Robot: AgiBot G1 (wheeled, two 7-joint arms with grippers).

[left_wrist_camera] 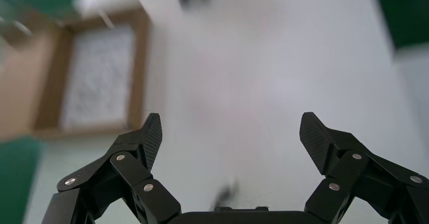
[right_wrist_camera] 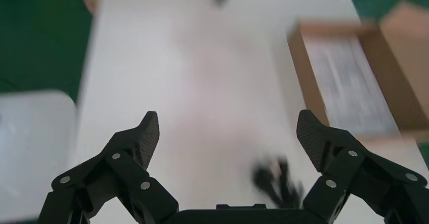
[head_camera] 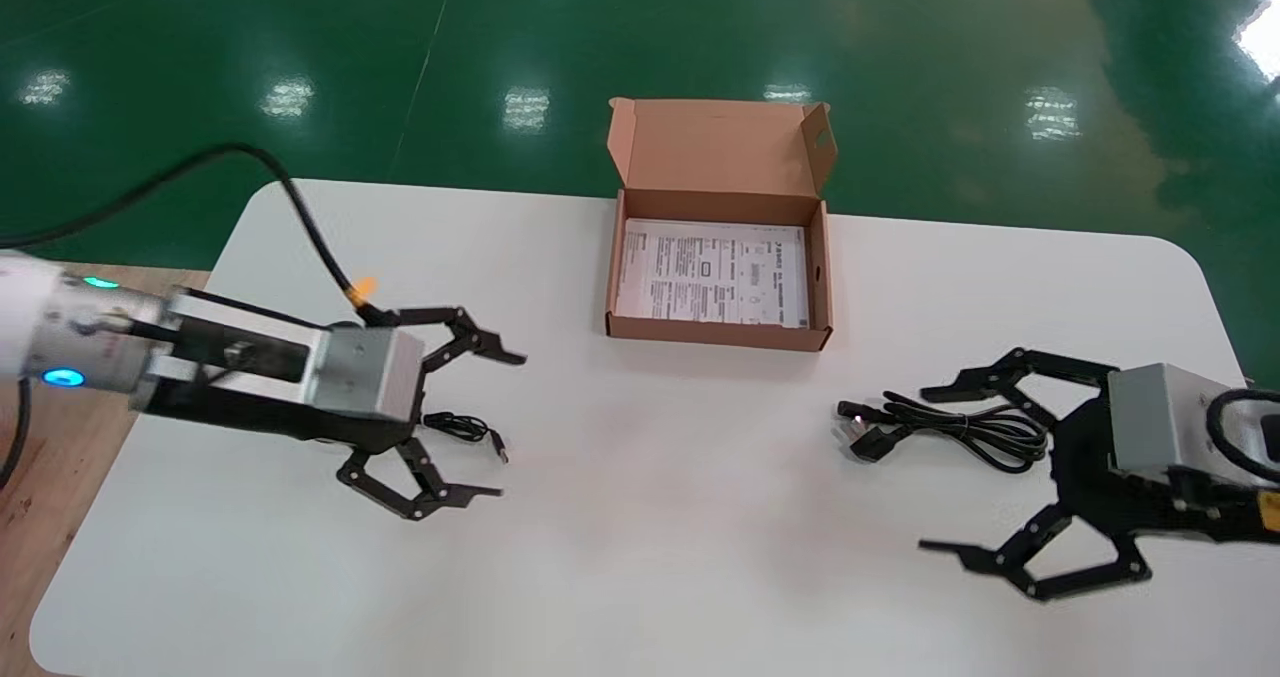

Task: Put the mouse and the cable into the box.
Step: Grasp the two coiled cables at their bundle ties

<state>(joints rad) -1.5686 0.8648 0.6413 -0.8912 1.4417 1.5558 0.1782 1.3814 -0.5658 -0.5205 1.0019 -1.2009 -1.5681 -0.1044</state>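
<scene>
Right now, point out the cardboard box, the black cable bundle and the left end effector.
cardboard box (head_camera: 715, 334): head view, on its front wall.
black cable bundle (head_camera: 975, 427): head view, middle of the coil.
left end effector (head_camera: 509, 425): head view, midway between its open fingertips.

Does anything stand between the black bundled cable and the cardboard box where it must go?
Nothing visible does. Only bare white table lies between the bundled black cable and the open brown cardboard box. The right gripper, jaws open, is beside it.
</scene>
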